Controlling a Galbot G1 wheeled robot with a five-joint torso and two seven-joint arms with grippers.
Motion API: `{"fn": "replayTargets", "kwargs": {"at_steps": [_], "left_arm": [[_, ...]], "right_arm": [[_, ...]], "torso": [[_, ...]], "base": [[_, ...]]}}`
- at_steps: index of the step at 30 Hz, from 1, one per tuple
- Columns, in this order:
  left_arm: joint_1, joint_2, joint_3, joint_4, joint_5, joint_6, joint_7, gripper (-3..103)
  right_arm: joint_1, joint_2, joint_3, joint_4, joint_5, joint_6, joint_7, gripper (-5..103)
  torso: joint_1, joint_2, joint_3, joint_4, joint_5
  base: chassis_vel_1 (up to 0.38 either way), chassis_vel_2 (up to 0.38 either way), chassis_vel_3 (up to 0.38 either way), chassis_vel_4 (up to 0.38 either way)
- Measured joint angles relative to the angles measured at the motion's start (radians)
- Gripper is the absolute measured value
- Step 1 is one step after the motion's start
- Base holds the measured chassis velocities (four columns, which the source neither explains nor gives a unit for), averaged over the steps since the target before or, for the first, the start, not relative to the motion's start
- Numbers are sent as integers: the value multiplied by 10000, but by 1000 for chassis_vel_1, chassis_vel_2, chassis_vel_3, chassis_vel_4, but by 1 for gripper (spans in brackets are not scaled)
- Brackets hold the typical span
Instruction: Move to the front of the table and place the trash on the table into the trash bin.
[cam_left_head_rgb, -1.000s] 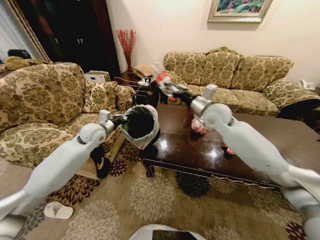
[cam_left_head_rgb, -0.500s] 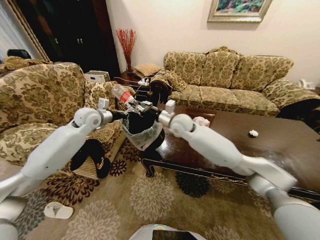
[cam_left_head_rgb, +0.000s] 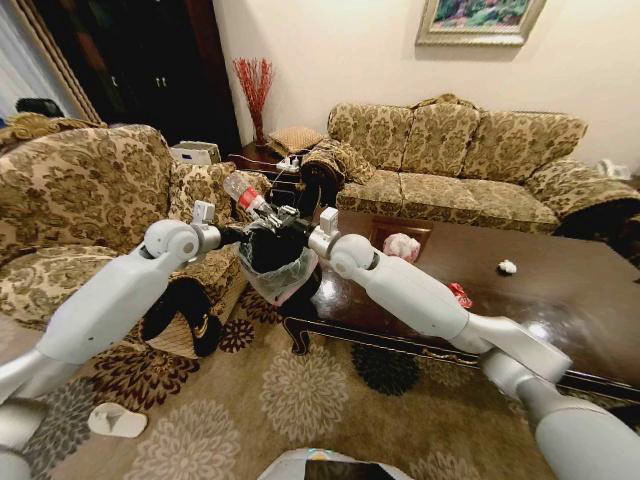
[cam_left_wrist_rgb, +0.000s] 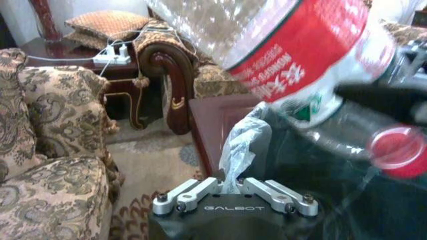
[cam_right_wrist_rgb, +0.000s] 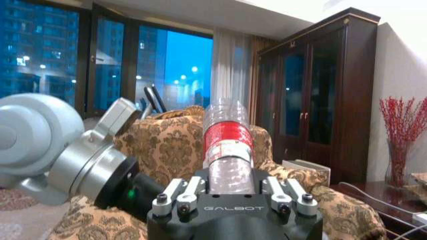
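Note:
My left gripper (cam_left_head_rgb: 247, 238) is shut on the rim and liner (cam_left_wrist_rgb: 241, 150) of the small black trash bin (cam_left_head_rgb: 274, 256), holding it off the table's left corner. My right gripper (cam_left_head_rgb: 274, 213) is opening around the clear bottle with a red label (cam_left_head_rgb: 245, 192), which lies tilted just above the bin's mouth. In the left wrist view the bottle (cam_left_wrist_rgb: 293, 45) looms close, its red cap (cam_left_wrist_rgb: 399, 151) over the bin. The right wrist view looks along the bottle (cam_right_wrist_rgb: 228, 142), with the fingers near its cap end. A white-and-red bag bundle (cam_left_head_rgb: 402, 246), a red wrapper (cam_left_head_rgb: 460, 294) and a white paper wad (cam_left_head_rgb: 507, 266) lie on the dark table (cam_left_head_rgb: 560, 310).
A patterned armchair (cam_left_head_rgb: 80, 200) stands at the left, and a long sofa (cam_left_head_rgb: 460, 160) stands behind the table. A side table with a power strip (cam_left_wrist_rgb: 113, 52) fills the corner. A white slipper (cam_left_head_rgb: 115, 420) lies on the floral carpet.
My right arm swung left from above the table, carrying the bottle to just over the bin. The left arm kept hold of the bin.

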Motion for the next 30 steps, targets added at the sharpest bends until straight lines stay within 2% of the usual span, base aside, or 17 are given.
{"fn": "replayTargets", "kwargs": {"at_steps": [2, 3, 5, 6, 10, 13, 14, 16, 17, 19, 21, 23, 24, 26, 27, 28, 30], "left_arm": [[-9, -30, 0, 19, 52, -8, 19, 3], [-9, -30, 0, 19, 52, -8, 19, 3], [-47, -34, 1, 36, 116, -11, 36, 3], [-47, -34, 1, 36, 116, -11, 36, 3], [-126, -18, 3, 41, 128, -21, 58, 3], [-117, -9, -6, 44, 160, -27, 62, 3], [-43, -13, -35, 35, 273, -84, 66, 3], [235, -44, -189, -48, 572, -318, 63, 3], [235, -44, -189, -48, 572, -318, 63, 3], [851, -47, -658, -407, 884, -507, 55, 3], [987, -32, -755, -504, 936, -549, 44, 3], [1539, -36, -1114, -844, 1182, -817, -65, 3], [1539, -36, -1114, -844, 1182, -817, -65, 3], [1905, -156, -1315, -1053, 1380, -1068, -217, 3], [2089, -330, -1393, -1142, 1532, -1298, -325, 3], [2089, -330, -1393, -1142, 1532, -1298, -325, 3], [2455, -589, -1513, -1363, 1684, -1649, -401, 3]], "right_arm": [[-35, -42, -23, 0, 35, 84, -7, 48], [-35, -42, -23, 0, 35, 84, -7, 48], [-54, -66, -24, -13, 71, 107, -42, 59], [-54, -66, -24, -13, 71, 107, -42, 59], [-56, -111, 64, 57, 106, 124, 29, 76], [-54, -289, 299, 426, 199, 105, 509, 81], [-56, -499, 485, 808, 360, -34, 941, 91], [-174, -940, 1008, 1411, 675, -494, 1785, 96], [-174, -940, 1008, 1411, 675, -494, 1785, 96], [-482, -1595, 1799, 1806, 764, -1195, 2586, 100], [-576, -1769, 1988, 1815, 754, -1328, 2674, 100], [-1212, -2727, 2721, 1988, 568, -1760, 2844, 100], [-1212, -2727, 2721, 1988, 568, -1760, 2844, 100], [-2193, -3748, 3613, 2536, 492, -2183, 2752, 100], [-3370, -4466, 4607, 3133, 466, -2416, 2788, 100], [-3370, -4466, 4607, 3133, 466, -2416, 2788, 100], [-5321, -5292, 6249, 3869, 80, -2434, 2787, 100]], "torso": [[0, 0, 0, -1, 0], [0, 0, 0, -1, 0], [0, 0, 0, 0, 0], [0, 0, 0, 0, 0], [0, 0, 1, 1, 0], [0, 0, 0, 1, 1], [1, 0, 1, 2, 1], [0, 1, 0, 2, 0], [0, 1, 0, 2, 0], [0, 1, 0, 0, 0], [0, 2, 0, 0, 3], [0, 1, 0, 4, 4], [0, 1, 0, 4, 4], [1, 1, 1, 3, 1], [0, 1, 1, 1, 5], [0, 1, 1, 1, 5], [-1, 3, -1, -13, 2]], "base": [[0, 0, 0, 0], [0, 0, 0, 0], [0, 0, 0, 0], [0, 0, 0, 0], [0, 0, 0, 0], [0, 0, 0, 0], [0, 0, 0, 0], [0, 0, 0, 0], [0, 0, 0, 0], [0, 0, 0, 0], [0, 0, 0, 0], [0, 0, 0, 0], [0, 0, 0, 0], [0, 0, 0, 0], [0, 0, 0, 0], [0, 0, 0, 0], [0, 0, 0, 0]]}}
